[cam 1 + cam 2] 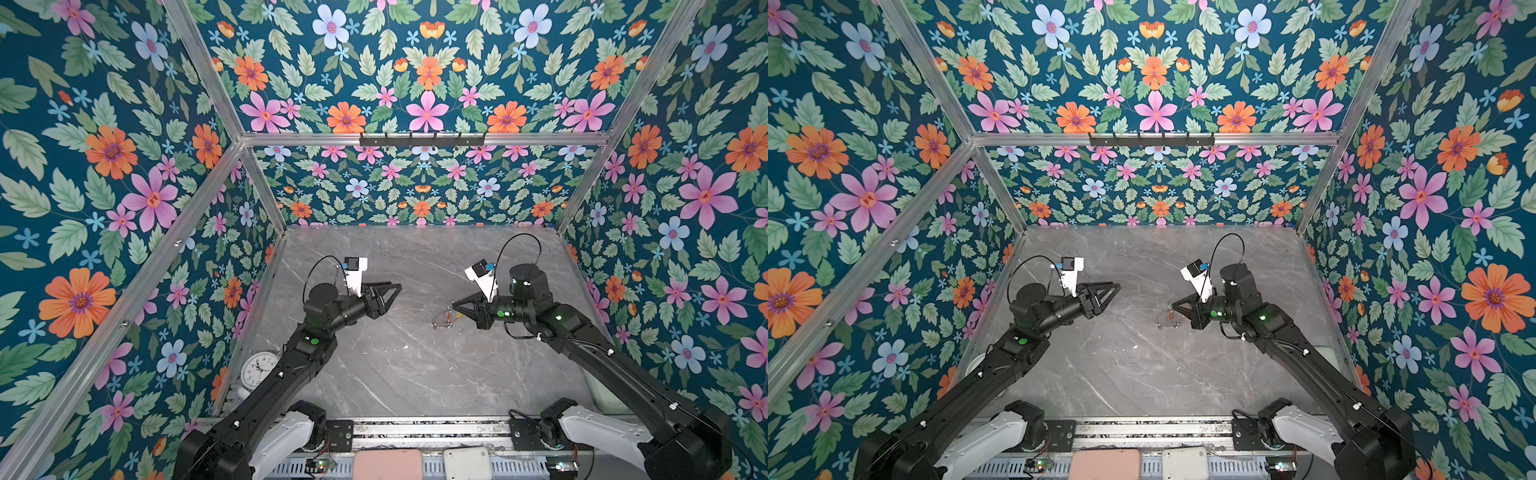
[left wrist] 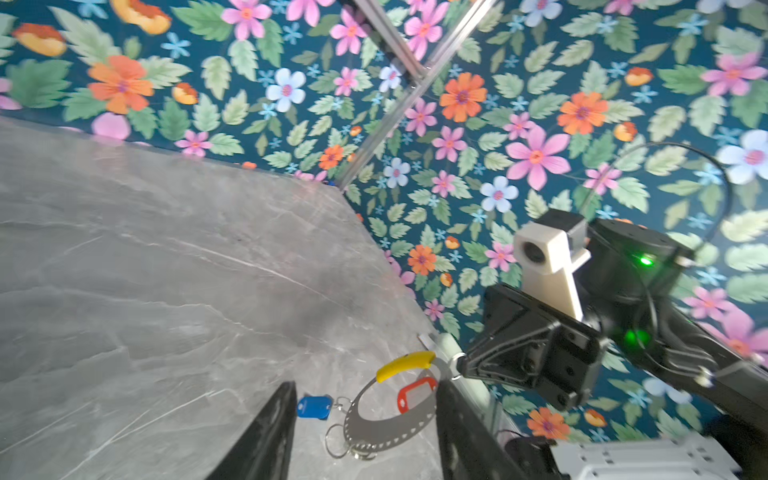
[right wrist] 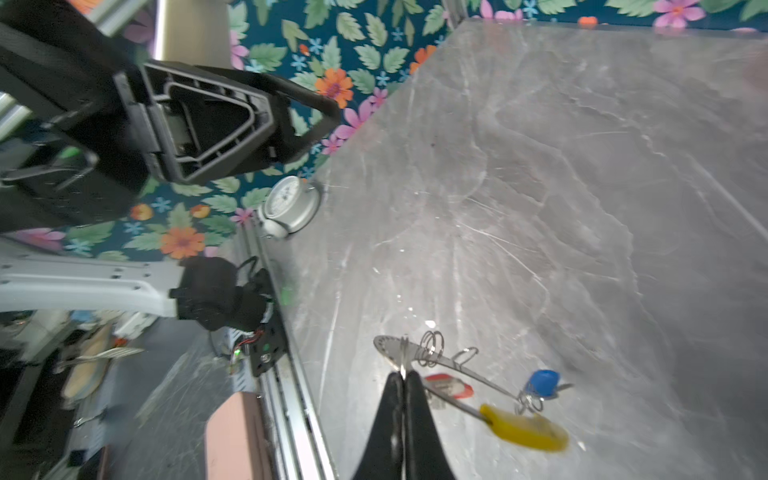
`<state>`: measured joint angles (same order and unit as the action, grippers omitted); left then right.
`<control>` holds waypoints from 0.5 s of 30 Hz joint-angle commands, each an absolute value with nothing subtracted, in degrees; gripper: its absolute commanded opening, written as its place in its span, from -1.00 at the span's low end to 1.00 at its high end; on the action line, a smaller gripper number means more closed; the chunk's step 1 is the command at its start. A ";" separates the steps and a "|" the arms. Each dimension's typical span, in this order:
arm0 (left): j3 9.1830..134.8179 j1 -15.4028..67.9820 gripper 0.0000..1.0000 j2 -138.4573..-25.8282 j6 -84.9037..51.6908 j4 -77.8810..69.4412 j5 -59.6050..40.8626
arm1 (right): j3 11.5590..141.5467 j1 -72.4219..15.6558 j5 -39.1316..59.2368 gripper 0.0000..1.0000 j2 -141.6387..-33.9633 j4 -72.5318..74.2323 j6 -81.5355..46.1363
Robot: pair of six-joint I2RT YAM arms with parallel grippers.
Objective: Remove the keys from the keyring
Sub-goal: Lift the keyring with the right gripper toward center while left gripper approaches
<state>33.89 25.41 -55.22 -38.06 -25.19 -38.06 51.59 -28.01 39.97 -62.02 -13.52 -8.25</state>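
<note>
R pincer [image 3: 402, 376] clamps the rim of the prob. light, stiff ring [image 2: 388, 432] over the bench [image 2: 166, 270], right of mid, L pincer [image 2: 366, 379] gaping empty nearby; I'd pinch blue tag [image 2: 314, 406] or red tag [image 2: 417, 392] by its body, not slippery loops.

Thin silvery metal keyring [image 2: 386, 432], yellow plastic arc [image 2: 405, 365]; glossy plastic blue tag [image 2: 314, 406] and red tag [image 2: 417, 392]; smooth grey marble-look table [image 2: 166, 270]

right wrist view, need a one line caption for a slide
Right hand pinches the keyring at its grey rim, with blue tag and red tag close by
</note>
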 commanded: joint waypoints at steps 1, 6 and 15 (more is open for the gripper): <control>33.77 26.66 0.09 -55.11 -38.89 -32.84 -45.47 | 52.30 -28.02 51.15 -1.00 -61.61 -7.99 -10.58; 34.30 30.50 0.00 -55.50 -37.05 -34.50 -48.00 | 52.56 -28.17 56.89 -1.00 -61.35 -3.84 -13.63; 35.42 35.02 -0.07 -58.54 -36.56 -38.11 -52.70 | 53.69 -30.43 60.80 -1.00 -62.30 -1.37 -14.88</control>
